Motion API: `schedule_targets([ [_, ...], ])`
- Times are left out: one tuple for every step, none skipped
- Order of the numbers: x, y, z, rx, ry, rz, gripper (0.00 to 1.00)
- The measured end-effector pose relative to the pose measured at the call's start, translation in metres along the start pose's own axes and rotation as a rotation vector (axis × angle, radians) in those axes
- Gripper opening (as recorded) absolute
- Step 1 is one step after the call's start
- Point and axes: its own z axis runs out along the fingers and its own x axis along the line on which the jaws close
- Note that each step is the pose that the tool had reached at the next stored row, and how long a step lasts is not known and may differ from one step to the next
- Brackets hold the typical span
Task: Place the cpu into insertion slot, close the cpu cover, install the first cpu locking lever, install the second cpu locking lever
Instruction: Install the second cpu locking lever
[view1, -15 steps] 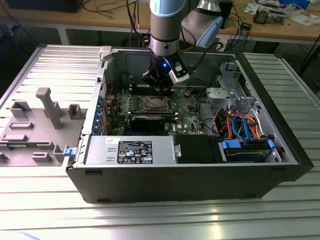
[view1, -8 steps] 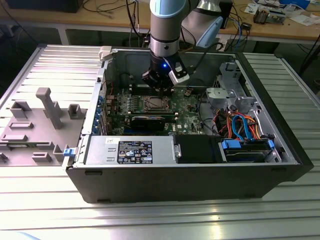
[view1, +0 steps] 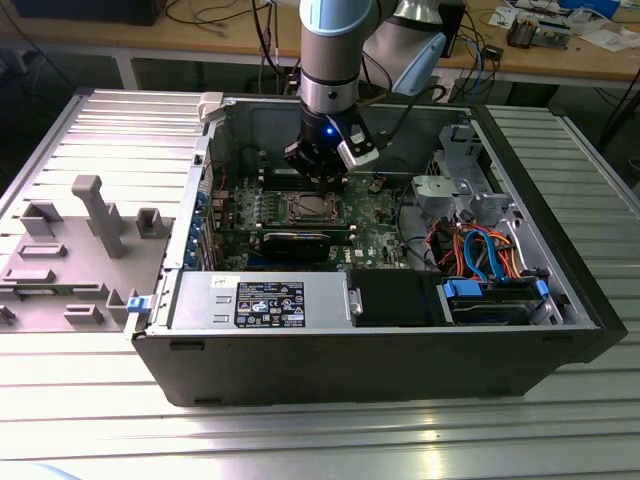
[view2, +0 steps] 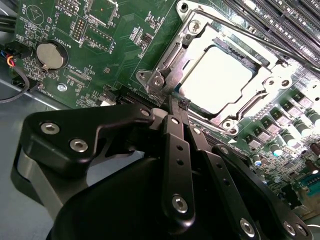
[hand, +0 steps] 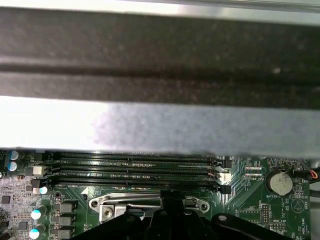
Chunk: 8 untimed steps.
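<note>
We see the gripper (view2: 176, 102), fingers pressed together, tips at the cover's (view2: 172, 57) one o'clock corner; the cpu (view2: 220, 77) sits under it.

Silver cpu (view2: 220, 80) sits flat in insertion slot (view1: 306, 207), cpu cover (view2: 172, 55) shut over its edges.

Ribbed metal table (view1: 90, 420), wooden bench (view1: 220, 40) behind.

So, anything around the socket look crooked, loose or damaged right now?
Nothing stands out. The cpu lies flat and square inside the cover, which is down over the socket. The hand sits at the cover's corner, fingers together. No visible damage.
</note>
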Motion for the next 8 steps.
schedule_targets([
  [0.0, 0.0, -0.0005, 0.0, 0.0, 0.0, 0.11],
  [-0.0002, 0.0004, -0.0043, -0.0002, -0.0001, 0.0, 0.11],
  [0.0, -0.0032, -0.0052, 0.0001, 0.0001, 0.0, 0.11],
  [-0.0003, -0.0027, -0.0113, 0.0, 0.0, 0.0, 0.11],
  [-0.0003, -0.0027, -0.0113, -0.0002, -0.0002, 0.0, 0.11],
  [-0.0003, -0.0027, -0.0113, -0.0002, -0.0001, 0.0, 0.11],
  [-0.0003, -0.0027, -0.0113, -0.0001, -0.0001, 0.0, 0.11],
  [-0.0003, -0.0027, -0.0113, -0.0002, -0.0002, 0.0, 0.11],
])
